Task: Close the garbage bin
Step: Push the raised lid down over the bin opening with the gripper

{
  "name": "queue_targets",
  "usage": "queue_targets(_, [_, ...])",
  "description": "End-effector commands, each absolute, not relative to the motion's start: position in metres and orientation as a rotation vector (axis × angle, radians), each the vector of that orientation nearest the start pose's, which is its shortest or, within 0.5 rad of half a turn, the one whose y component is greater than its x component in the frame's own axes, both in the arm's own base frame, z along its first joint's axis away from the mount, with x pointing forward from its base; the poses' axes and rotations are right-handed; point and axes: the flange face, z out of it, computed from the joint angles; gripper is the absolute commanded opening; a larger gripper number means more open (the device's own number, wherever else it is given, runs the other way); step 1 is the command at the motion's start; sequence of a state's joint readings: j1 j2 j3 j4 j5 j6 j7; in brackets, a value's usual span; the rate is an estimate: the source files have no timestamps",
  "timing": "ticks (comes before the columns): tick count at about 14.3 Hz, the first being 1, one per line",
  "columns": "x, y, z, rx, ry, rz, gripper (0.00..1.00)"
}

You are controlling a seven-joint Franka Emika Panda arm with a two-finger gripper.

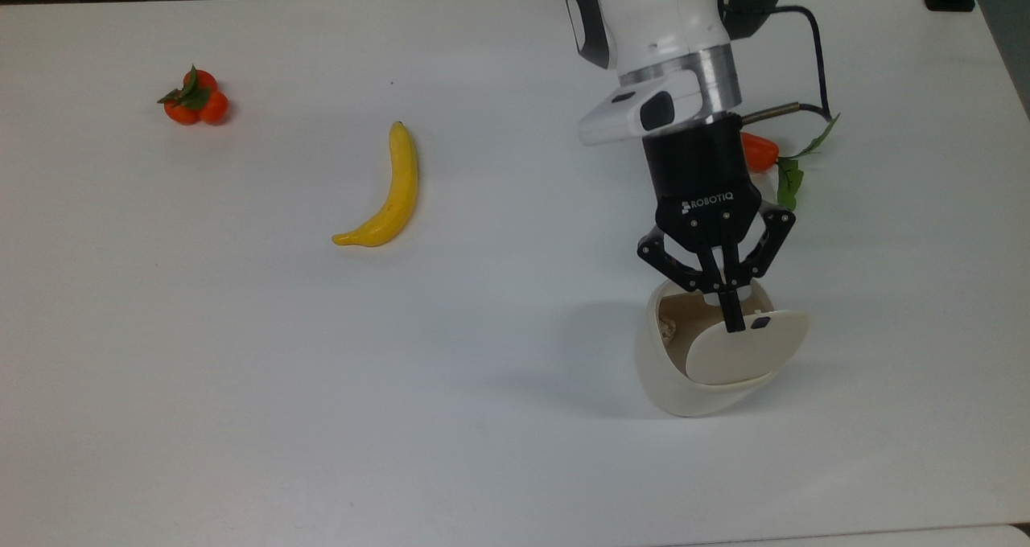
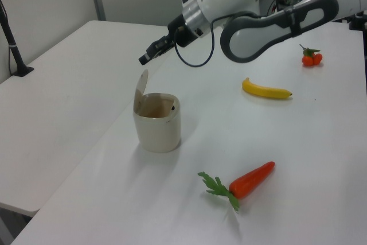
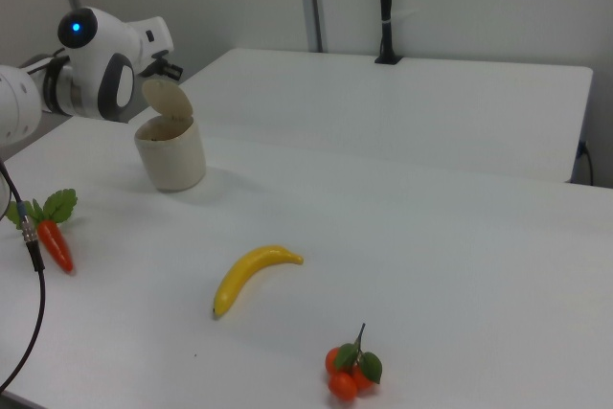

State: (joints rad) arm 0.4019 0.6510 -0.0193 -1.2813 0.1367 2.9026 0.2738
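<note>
Garbage bin point(image 1: 672, 374): cream-white, standing on the white bench point(image 1: 241, 370), lid point(image 1: 744, 347) hinged up.

Top view: pincer point(image 1: 734, 322), fingers pressed together, overlapping the bin's mouth beside the lid's black tab; carrot point(image 1: 758, 151) behind the pincer, banana point(image 1: 388, 191) and tomato cluster point(image 1: 194, 100) well off to the top view's left.

Left view: pincer point(image 2: 143, 59) hovering above the lid point(image 2: 139, 90), apart.

Right view: bin point(image 3: 170, 154) sitting beside the arm.

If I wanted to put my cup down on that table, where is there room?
Bare table lies below the banana and between it and the tomatoes. It is crowded around the garbage bin, pincer and carrot.
</note>
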Motion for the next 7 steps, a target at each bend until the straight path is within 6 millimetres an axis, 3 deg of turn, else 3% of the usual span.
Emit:
queue_targets(1, [0.732, 0.298, 0.482, -2.457, -0.005, -1.259, 0.0])
queue_targets(7, [0.733, 0.301, 0.463, -2.486, -0.021, -1.233, 0.0])
